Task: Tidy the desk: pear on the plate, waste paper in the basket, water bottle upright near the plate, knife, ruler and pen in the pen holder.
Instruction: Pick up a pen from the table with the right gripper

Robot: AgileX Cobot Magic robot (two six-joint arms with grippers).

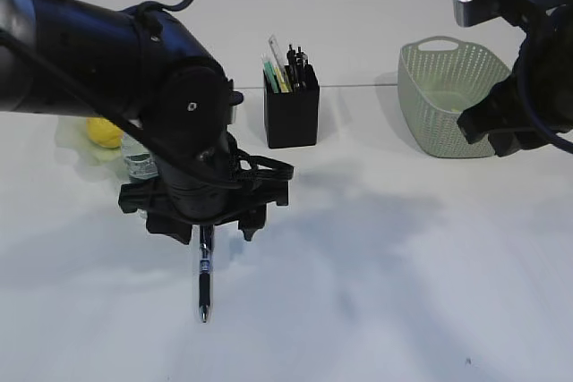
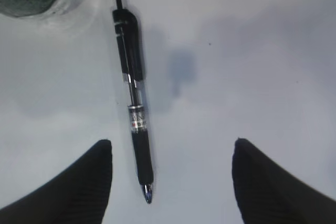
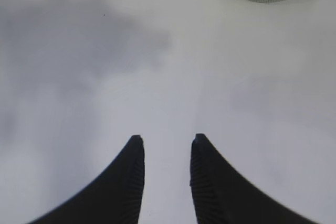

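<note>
White desk [image 1: 403, 292] — pen [image 2: 134, 98] lies lengthwise below the spread left gripper [image 2: 170, 182], toward its left finger; right gripper [image 3: 166, 182], narrowly parted, holds nothing.

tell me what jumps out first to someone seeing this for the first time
The big black left arm fills the left foreground, its open left gripper hanging over a black pen that lies flat on the white desk. Behind it, mid-table, stands a black pen holder stuffed with stationery, and a sage-green basket sits at right.
</note>
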